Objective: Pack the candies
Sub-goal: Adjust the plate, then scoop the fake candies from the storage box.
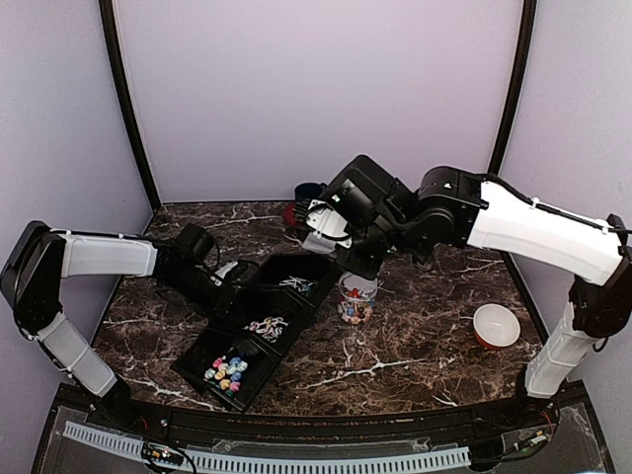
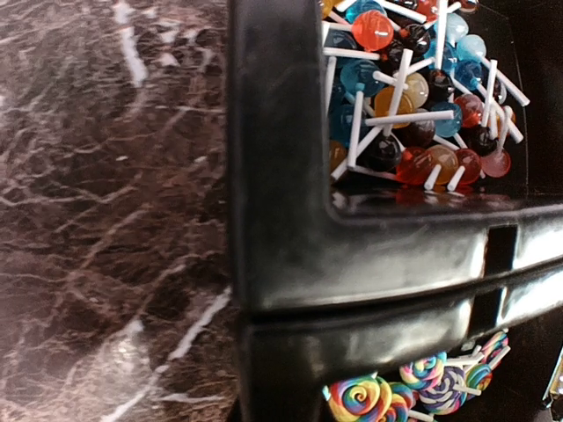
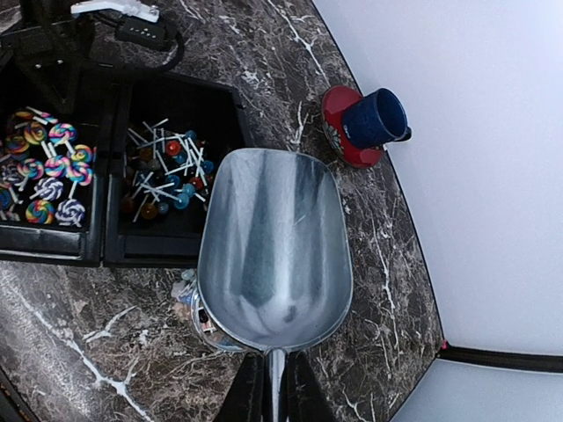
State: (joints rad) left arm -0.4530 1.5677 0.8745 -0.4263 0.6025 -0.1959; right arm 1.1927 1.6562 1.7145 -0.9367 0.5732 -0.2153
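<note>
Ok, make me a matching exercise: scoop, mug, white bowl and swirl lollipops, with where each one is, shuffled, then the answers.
1 metal scoop
2 blue mug
3 white bowl
4 swirl lollipops

A on the red saucer near the back wall
B middle compartment of the black tray
C over the clear jar
D on the table, right side

Pairs: 1-C, 2-A, 3-D, 4-B

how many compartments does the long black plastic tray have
3. The far compartment holds round lollipops on white sticks, the middle compartment swirl lollipops, the near compartment small multicoloured candies. The left arm may hide more.
</note>
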